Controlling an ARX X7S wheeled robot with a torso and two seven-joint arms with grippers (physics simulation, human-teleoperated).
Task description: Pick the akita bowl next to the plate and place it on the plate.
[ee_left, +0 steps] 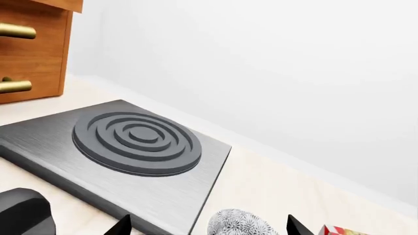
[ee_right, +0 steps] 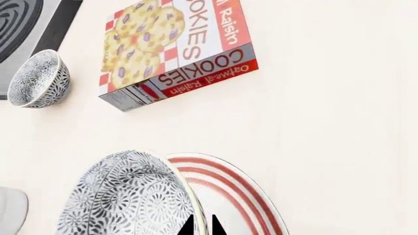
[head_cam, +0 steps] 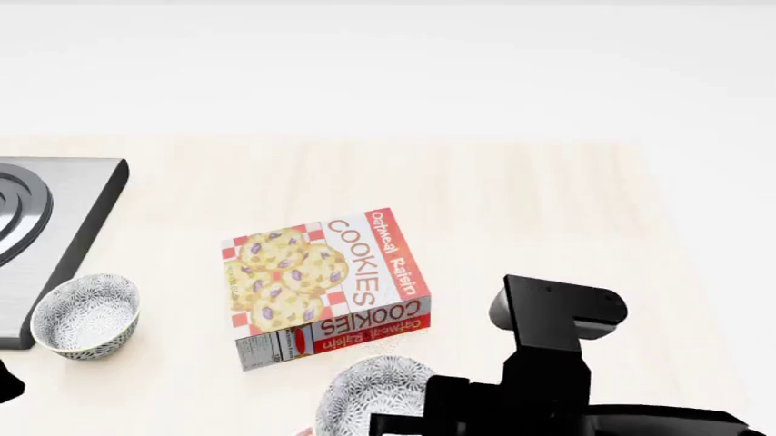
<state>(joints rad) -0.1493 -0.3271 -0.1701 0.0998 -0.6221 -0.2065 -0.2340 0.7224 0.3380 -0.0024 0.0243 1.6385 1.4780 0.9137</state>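
Observation:
The akita bowl (ee_right: 124, 196), speckled grey and white, shows at the head view's bottom edge (head_cam: 370, 392). My right gripper (ee_right: 202, 226) is shut on its rim, one fingertip on each side of the wall. The plate (ee_right: 235, 191), white with red rings, lies right beside and partly under the bowl; I cannot tell whether the bowl touches it. A second identical bowl (head_cam: 85, 315) stands by the stove's corner. My left gripper (ee_left: 209, 226) is open short of that bowl (ee_left: 238, 223), its fingertips wide apart.
A cookies box (head_cam: 327, 282) lies flat between the two bowls. A grey stove plate with a ringed burner (ee_left: 137, 142) sits at the left, a wooden drawer cabinet (ee_left: 33, 49) beyond it. A pale rounded object (ee_right: 10, 210) shows beside the held bowl.

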